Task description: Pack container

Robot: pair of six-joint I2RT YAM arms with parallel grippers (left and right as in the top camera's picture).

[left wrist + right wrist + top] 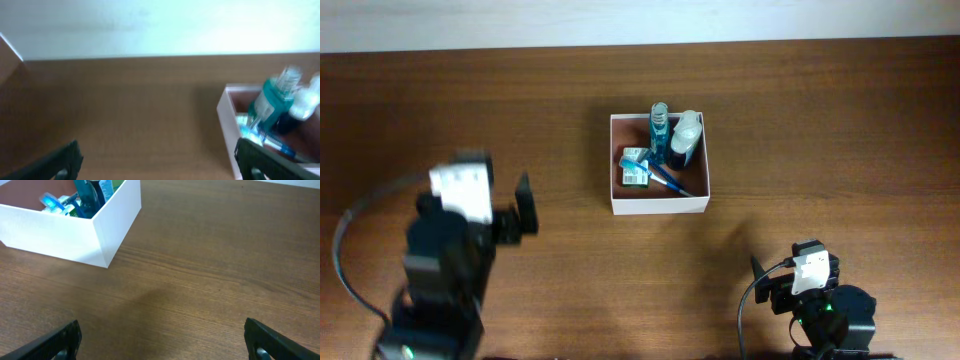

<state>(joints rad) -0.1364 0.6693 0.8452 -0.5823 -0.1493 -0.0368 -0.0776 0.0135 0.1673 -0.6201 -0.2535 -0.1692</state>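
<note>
Left claw [160, 162], spread wide and empty, hangs at nine o'clock from the square white-walled container [660, 204]. Right claw [162, 342], likewise wide and empty, sits at five o'clock. Open brown wooden surface [800, 130] surrounds the container's edges.

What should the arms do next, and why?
Probably park and stop: the teal bottle, white-capped bottle, toothbrush and small box already sit inside the container, nothing loose shows on the table, and left gripper and right gripper are open, empty.
</note>
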